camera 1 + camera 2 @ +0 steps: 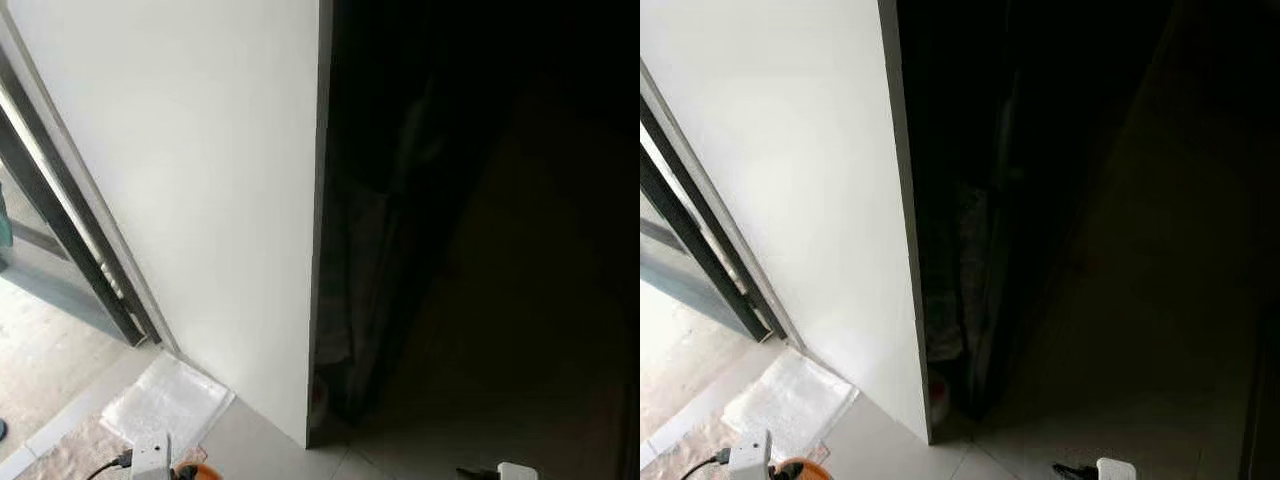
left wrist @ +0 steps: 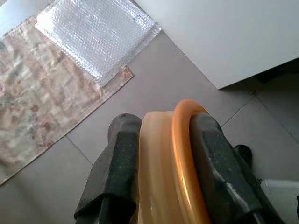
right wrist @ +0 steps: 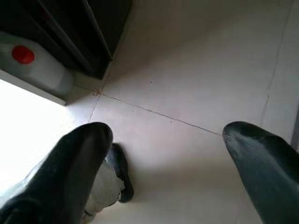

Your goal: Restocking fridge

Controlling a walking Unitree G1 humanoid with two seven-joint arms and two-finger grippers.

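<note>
Orange-rimmed container (image 2: 180,163) clamped edge-on in left tool (image 2: 163,172), could slip walking over tile floor (image 2: 154,88). Right tool (image 3: 173,154) spread apart, holding nothing.

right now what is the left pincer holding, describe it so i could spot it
Start at the white panel standing on the grey floor tiles. Below it, the left pincer is shut on an orange-rimmed container, cream-bodied with a glossy orange rim, unlike the bubble wrap and patterned mat.
</note>
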